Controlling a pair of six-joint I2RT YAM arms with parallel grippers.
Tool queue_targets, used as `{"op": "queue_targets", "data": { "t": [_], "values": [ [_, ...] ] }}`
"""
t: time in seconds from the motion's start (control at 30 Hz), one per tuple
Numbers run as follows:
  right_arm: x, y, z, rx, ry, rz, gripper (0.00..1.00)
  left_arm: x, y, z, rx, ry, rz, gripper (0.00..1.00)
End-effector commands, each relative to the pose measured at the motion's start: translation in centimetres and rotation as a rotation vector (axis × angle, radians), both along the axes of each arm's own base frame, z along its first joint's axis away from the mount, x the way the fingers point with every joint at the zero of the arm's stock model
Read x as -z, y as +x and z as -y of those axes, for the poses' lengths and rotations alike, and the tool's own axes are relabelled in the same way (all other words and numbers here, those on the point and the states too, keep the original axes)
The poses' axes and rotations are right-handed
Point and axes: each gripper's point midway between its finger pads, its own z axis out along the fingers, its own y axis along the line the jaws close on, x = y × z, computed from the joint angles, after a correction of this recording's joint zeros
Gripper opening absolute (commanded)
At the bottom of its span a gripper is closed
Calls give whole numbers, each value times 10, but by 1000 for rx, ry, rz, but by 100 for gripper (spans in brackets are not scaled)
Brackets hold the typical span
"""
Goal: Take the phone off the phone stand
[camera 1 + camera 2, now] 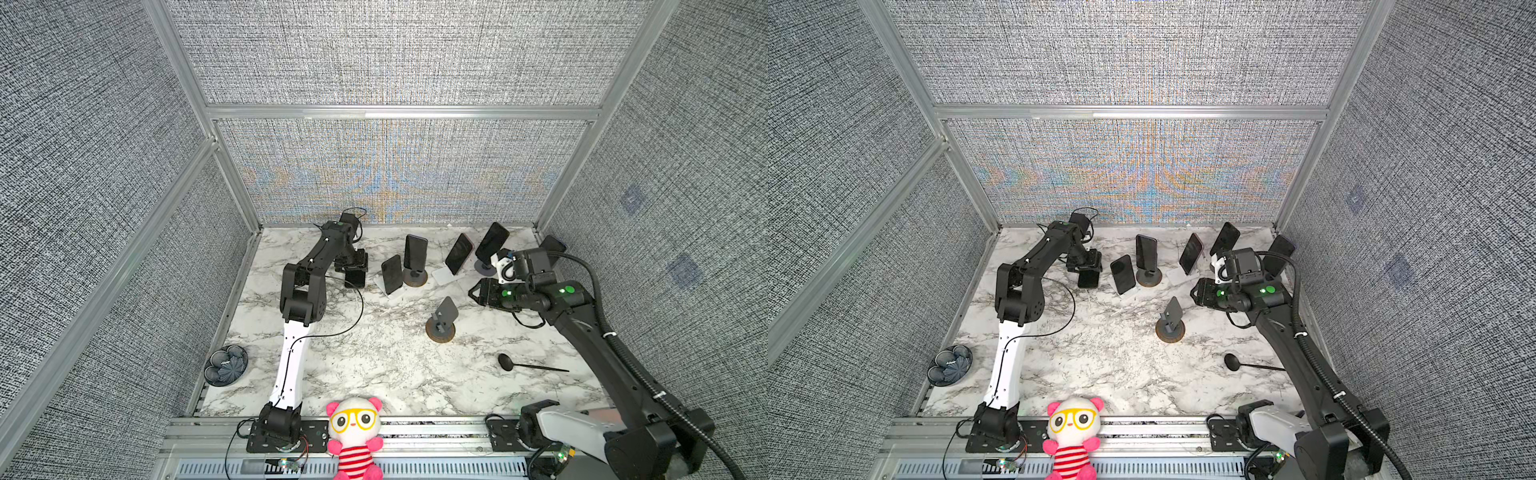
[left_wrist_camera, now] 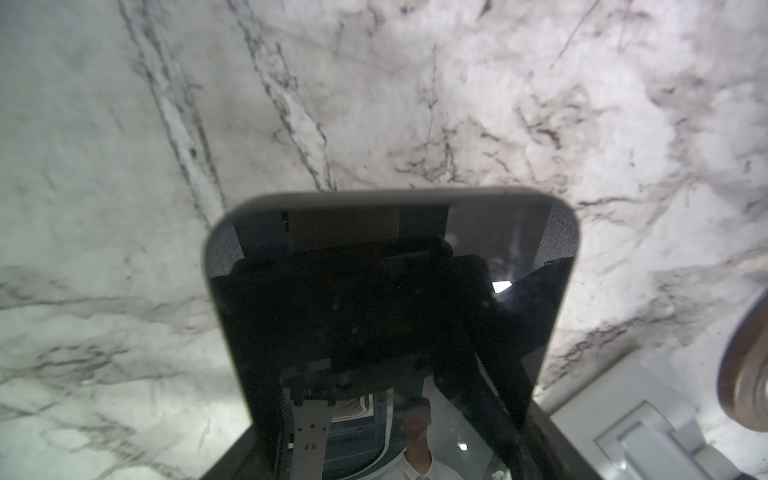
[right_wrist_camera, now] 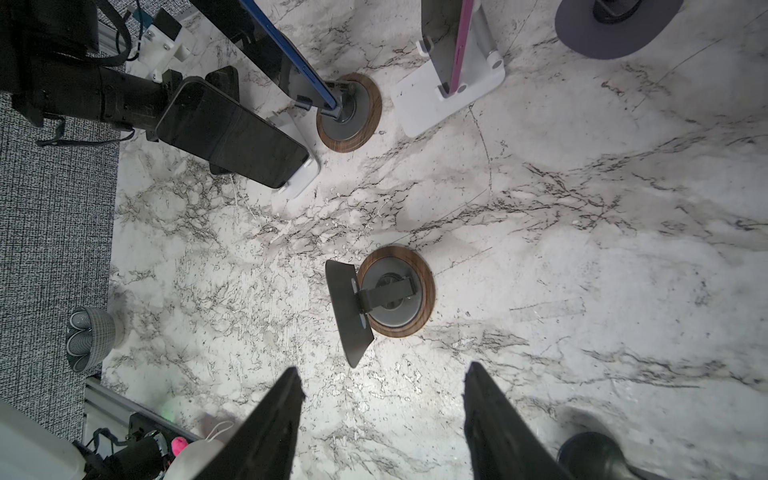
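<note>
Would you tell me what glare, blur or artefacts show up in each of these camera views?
In both top views the woven back wall shows rainbow moiré banding. In the left wrist view the phone screen mirrors its surroundings, and the marble table behind it is soft. In the right wrist view the table is sharp, with a bright patch between the dark right gripper's fingertips.

text: none legible | labels: none | brands: none | numbers: none
</note>
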Motion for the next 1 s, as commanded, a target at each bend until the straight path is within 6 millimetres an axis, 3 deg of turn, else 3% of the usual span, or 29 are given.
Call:
{"op": "queue_targets", "data": {
  "t": [0.0, 0.17, 0.37, 0.47, 0.73, 0.97],
  "values": [
    [-2, 1, 0, -5, -3, 16, 58, 13, -5, 4, 6, -22, -38, 21],
    [-2, 0, 3, -2, -13, 25, 58, 19, -10, 2, 8, -8, -66, 53],
    [1, 1, 4, 0, -25, 18, 58, 21, -14, 1, 14, 3, -76, 71],
    [3, 1, 7, 8, -42, 17, 58, 22, -17, 1, 19, 8, -85, 86],
    [0, -1, 8, 9, -42, 21, 58, 20, -20, 4, 34, 14, -83, 89],
    [-3, -2, 10, 13, -43, 26, 58, -2, -16, 4, 43, 3, -29, 91]
  ]
}}
